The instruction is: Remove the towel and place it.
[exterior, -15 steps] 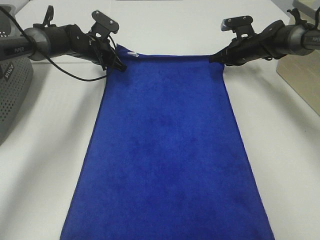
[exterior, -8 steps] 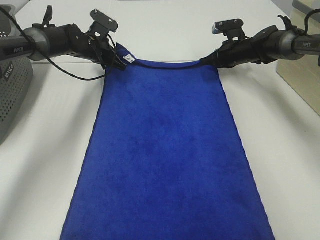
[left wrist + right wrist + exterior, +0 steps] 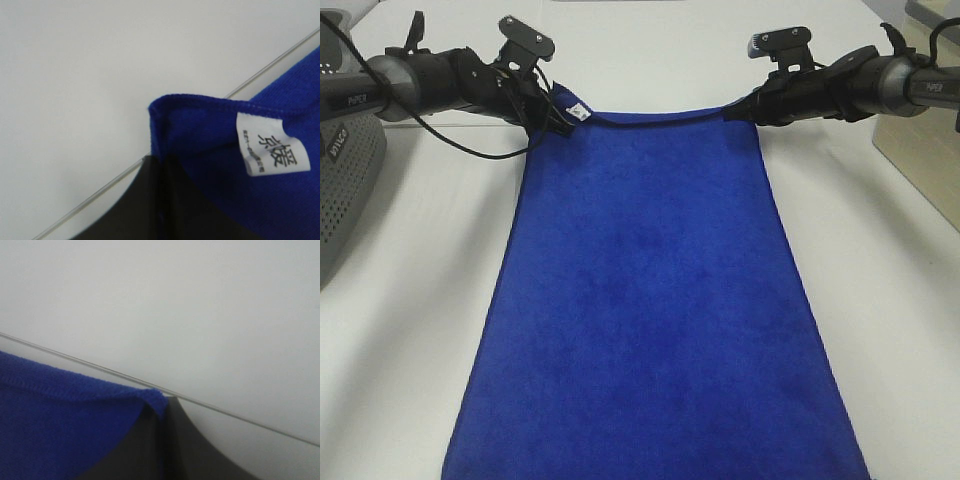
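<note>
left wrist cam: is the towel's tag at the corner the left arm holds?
Yes, the white tag sits on the towel corner pinched by the left fingers.

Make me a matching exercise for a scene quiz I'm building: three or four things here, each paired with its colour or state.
Things:
1. towel
2. tag
3. left tool
4. right tool

Descriptions:
A. white, printed characters
B. shut on the towel's corner without the tag
C. royal blue, spread over the table
D. shut on the towel's tagged corner

Pairs: 1-C, 2-A, 3-D, 4-B

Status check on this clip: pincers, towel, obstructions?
Left pincer and right pincer shut on towel corners. Towel spread on white table. Nothing in the way.
</note>
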{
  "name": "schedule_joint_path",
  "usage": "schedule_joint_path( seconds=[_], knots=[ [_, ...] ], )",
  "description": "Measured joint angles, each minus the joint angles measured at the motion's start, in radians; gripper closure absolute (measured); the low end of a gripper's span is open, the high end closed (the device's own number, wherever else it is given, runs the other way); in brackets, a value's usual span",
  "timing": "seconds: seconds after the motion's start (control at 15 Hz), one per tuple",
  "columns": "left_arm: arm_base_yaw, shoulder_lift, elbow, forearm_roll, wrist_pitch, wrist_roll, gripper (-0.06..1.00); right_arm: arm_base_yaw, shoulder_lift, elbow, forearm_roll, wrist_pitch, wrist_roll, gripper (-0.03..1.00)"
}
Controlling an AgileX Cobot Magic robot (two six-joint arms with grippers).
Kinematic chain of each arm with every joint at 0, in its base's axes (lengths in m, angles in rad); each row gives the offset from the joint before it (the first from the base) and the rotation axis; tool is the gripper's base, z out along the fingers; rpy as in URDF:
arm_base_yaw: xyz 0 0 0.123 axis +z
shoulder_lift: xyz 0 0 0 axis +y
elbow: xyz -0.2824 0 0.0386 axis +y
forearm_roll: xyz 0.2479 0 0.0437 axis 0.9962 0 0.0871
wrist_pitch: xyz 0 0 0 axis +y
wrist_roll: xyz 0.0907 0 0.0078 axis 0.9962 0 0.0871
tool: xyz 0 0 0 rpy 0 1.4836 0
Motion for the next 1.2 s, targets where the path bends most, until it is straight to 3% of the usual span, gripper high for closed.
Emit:
schedule_joint_path(
  seconds=[0.33,0.53,0.73,0.8,0.87,0.93,1.2],
  knots=[
    [0.000,0.010,0.000,0.000,-0.006,0.000,0.94,0.000,0.005,-0.001,0.017,0.001,0.000,0.91],
    [0.000,0.032,0.000,-0.004,-0.010,-0.003,0.90,0.000,0.024,-0.001,0.021,0.011,0.000,0.73],
    [0.000,0.037,0.000,-0.018,-0.042,-0.003,0.68,0.000,0.039,-0.001,0.044,0.002,0.000,0.50],
    [0.001,0.044,0.000,-0.023,-0.060,-0.004,0.60,0.000,0.047,-0.001,0.048,-0.001,0.000,0.47],
    [0.001,0.056,-0.001,-0.027,-0.080,-0.004,0.48,0.000,0.050,-0.001,0.053,-0.002,-0.002,0.45],
    [0.001,0.056,-0.001,-0.028,-0.086,-0.004,0.42,0.000,0.050,-0.001,0.054,-0.002,-0.002,0.44],
    [0.002,0.039,-0.001,-0.029,-0.080,-0.008,0.33,-0.001,0.010,-0.001,0.047,0.089,-0.002,0.44]
  ],
)
